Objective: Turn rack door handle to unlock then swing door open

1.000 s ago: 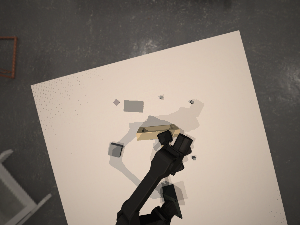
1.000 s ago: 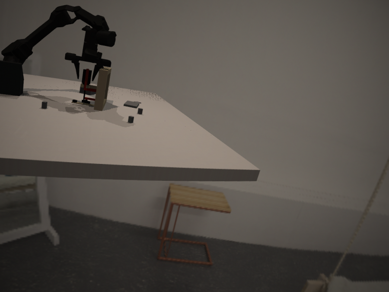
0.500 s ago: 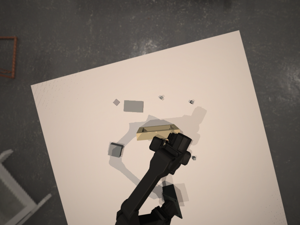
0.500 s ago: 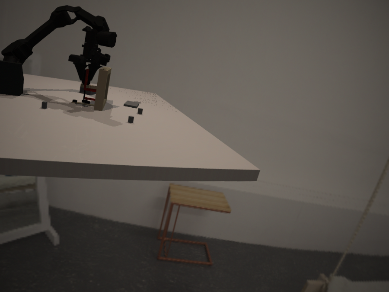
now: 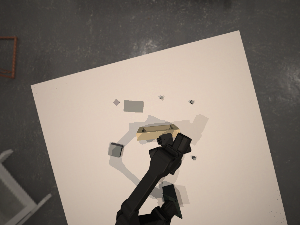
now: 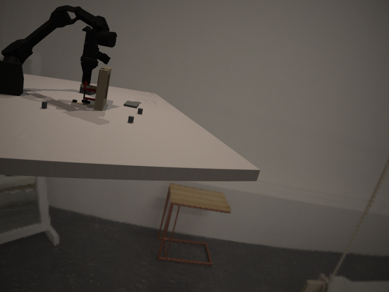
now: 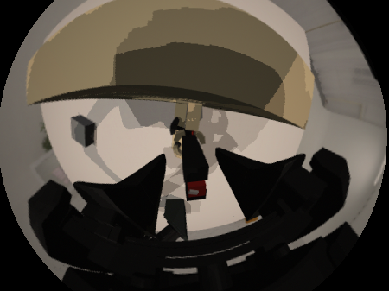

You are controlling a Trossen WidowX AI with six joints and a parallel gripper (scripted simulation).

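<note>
open hand (image 6: 85,83) (image 7: 190,154) astride the dark upright handle (image 7: 194,159), fingers apart

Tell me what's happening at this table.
A black robot arm is working at the handle beside a tan upright frame. Its gripper points down with fingers open, one on each side of the handle, which it is not gripping. Whether the handle is fully turned I cannot tell. Small grey blocks and a flat grey slab lie around the frame on the table.
</note>
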